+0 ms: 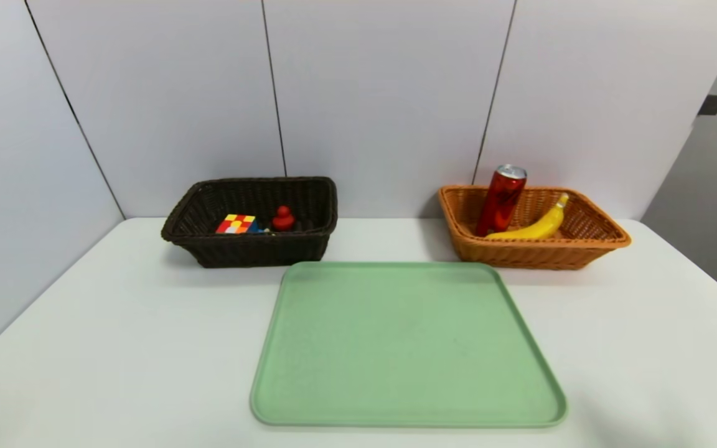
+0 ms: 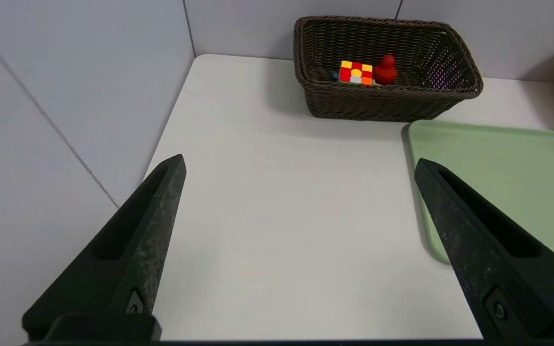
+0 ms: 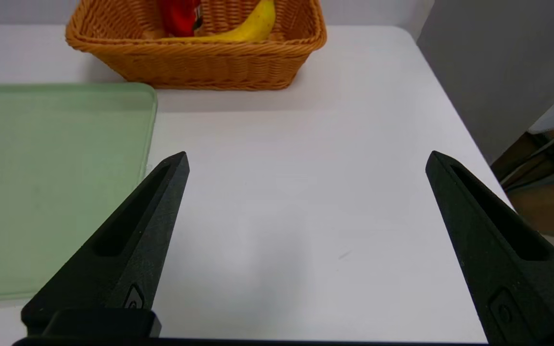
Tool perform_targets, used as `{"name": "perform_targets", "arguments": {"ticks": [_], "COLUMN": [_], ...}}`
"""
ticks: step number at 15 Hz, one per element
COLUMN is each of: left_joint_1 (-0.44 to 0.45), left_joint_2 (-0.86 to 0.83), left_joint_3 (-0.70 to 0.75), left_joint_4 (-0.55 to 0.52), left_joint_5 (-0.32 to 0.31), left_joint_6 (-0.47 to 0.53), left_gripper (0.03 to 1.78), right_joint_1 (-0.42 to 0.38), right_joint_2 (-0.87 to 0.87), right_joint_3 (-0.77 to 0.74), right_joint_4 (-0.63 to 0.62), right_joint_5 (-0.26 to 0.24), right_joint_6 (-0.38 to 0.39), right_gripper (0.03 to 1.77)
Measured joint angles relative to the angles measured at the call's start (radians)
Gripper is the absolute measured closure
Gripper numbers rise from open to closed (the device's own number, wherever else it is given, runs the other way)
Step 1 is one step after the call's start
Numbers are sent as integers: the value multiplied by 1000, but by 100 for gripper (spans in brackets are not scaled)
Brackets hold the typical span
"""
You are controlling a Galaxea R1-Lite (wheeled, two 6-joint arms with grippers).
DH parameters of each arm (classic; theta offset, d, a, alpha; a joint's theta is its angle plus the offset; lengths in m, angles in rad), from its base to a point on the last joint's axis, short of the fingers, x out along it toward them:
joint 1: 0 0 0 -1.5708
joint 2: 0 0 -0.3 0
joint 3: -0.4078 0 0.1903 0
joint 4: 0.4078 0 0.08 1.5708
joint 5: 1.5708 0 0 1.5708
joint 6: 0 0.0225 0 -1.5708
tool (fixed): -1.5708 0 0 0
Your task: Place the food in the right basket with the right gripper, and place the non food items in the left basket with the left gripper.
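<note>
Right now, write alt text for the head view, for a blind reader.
Two wicker baskets stand behind a bare green tray: the dark brown one holds a puzzle cube and a red rubber duck, the orange-tan one a banana and a leaning red can. No gripper shows.

Two robot tools are showing black fingers.
The left tool (image 2: 300,163) and right tool (image 3: 308,154) are wearing round screws near the bottom, long dark slots, and pointy tips; the left's are looking scuffed gray.

No readable text or signs.
</note>
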Motion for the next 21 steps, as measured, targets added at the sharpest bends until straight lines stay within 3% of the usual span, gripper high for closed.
{"name": "perform_targets", "arguments": {"ticks": [3,7,9,13,17,21], "left_joint_1": [21,69,94,130,143,144], "left_joint_2": [-222,-311,-331,-464,-584,-609], "left_joint_3": [149,191,202,307,510,808], "left_joint_4": [-4,-3,0,1,-76,-424], "left_joint_5": [6,24,-16,-106,-161,-180], "left_joint_6": [-11,-4,1,80,157,197], "left_gripper": [12,12,12,12,12,12], "right_joint_1": [-9,23,33,35,35,35], "right_joint_2": [-223,-451,-520,-631,-667,-672], "right_joint_3": [69,67,51,88,177,387], "right_joint_4": [18,160,249,247,75,-304], "right_joint_5": [33,60,61,61,57,68], "right_joint_6": [-1,-30,-34,-46,-116,-197], "right_gripper": [10,10,10,10,10,10]}}
